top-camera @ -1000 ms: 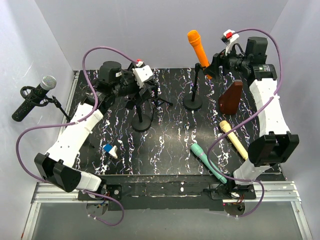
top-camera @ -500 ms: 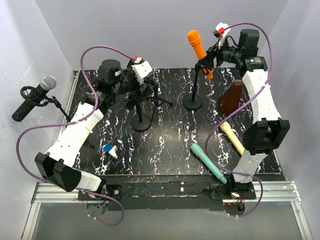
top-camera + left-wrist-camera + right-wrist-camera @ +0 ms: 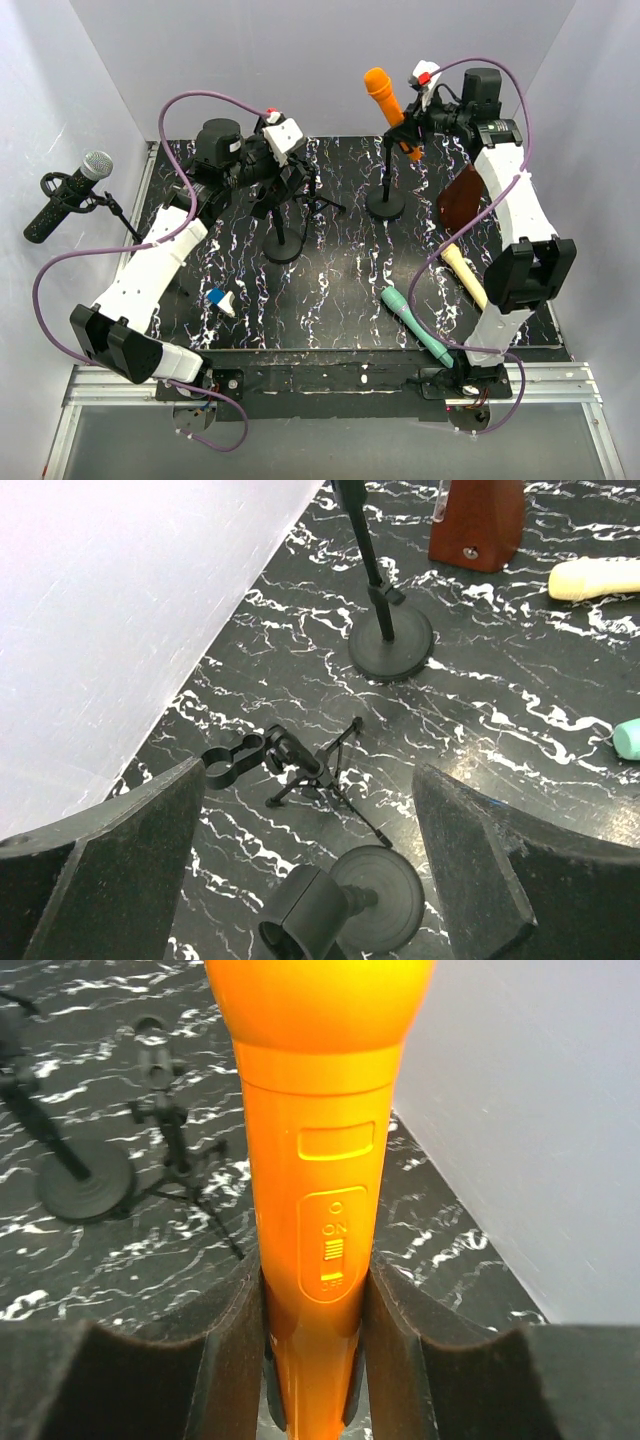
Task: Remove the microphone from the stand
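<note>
Gripping the orange microphone (image 3: 318, 1160) with the right gripper (image 3: 312, 1360), pads pressed on both sides of the handle just under the on/off switch. Sits tilted in the clip of its stand (image 3: 386, 205) at the back of the table (image 3: 340, 300), head up. Looks light, rigid, smooth plastic, probably slippery; needs a firm hold on the handle and a pull along its own axis, or risks tipping the thin stand. Hovering with left gripper (image 3: 310, 870) wide open, holding nothing, over an empty stand (image 3: 284, 247). Crowded by brown wooden block (image 3: 462, 196) near the base; cream microphone (image 3: 467, 279) and teal microphone (image 3: 415, 325) lying nearer, well apart.
</note>
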Tool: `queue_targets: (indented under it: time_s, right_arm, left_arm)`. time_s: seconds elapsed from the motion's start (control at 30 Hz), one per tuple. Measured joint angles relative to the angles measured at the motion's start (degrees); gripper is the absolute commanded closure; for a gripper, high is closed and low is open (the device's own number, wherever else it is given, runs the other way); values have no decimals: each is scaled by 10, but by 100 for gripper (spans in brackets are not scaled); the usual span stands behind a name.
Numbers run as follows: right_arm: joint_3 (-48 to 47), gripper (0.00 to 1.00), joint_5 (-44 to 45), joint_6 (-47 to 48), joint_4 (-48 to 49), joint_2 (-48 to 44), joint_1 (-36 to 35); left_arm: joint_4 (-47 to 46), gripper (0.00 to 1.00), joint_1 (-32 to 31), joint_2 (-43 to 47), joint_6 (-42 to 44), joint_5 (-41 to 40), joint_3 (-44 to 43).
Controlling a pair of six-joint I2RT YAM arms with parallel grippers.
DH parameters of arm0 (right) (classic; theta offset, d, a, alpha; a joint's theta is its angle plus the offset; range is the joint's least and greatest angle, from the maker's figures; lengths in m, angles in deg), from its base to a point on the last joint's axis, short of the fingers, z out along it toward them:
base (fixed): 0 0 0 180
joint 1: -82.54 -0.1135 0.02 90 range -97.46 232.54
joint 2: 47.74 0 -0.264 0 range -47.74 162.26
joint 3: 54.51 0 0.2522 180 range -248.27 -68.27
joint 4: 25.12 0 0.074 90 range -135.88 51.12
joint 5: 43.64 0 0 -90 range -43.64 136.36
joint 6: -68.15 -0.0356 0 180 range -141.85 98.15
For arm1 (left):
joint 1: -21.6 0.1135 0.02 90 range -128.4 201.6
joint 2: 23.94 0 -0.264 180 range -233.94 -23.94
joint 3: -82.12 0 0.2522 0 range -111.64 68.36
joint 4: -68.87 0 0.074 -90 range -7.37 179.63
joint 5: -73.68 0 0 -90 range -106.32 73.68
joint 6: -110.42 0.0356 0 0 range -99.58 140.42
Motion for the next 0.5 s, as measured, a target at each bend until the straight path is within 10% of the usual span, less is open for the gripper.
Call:
queue_targets:
  time_s: [0.5]
  right_arm:
    - [163,99,-111,8,-33,-164,-151]
  left_arm:
    - [-113,19,-16,-19,-97,92,76]
